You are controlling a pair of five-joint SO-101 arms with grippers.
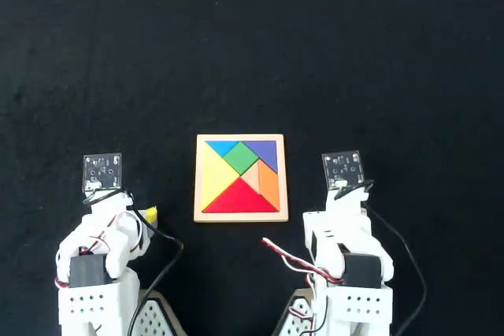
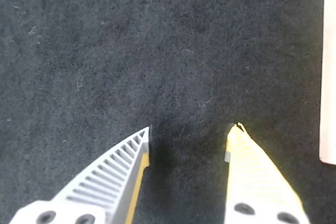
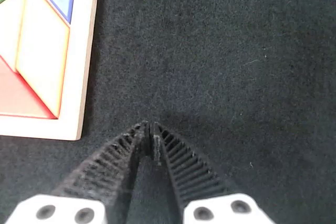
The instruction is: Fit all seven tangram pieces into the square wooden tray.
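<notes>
Black cloth (image 1: 252, 53) forms the work surface under both my arms. My left pincer (image 2: 191, 128) stands with its fingers apart and empty over bare cloth. My right pincer (image 3: 150, 125) is pressed together on nothing. Both sit close to their bases, which I judge a rest posture, since all seven pieces count inside the square wooden tray (image 1: 240, 138) lying flat between the arms. Contents: red triangle (image 1: 240, 198), yellow triangle (image 1: 213, 175), blue triangle (image 1: 222, 147), green square (image 1: 242, 156), violet triangle (image 1: 266, 151), orange parallelogram (image 1: 269, 186), pale triangle (image 1: 250, 181). I judge the task complete.
</notes>
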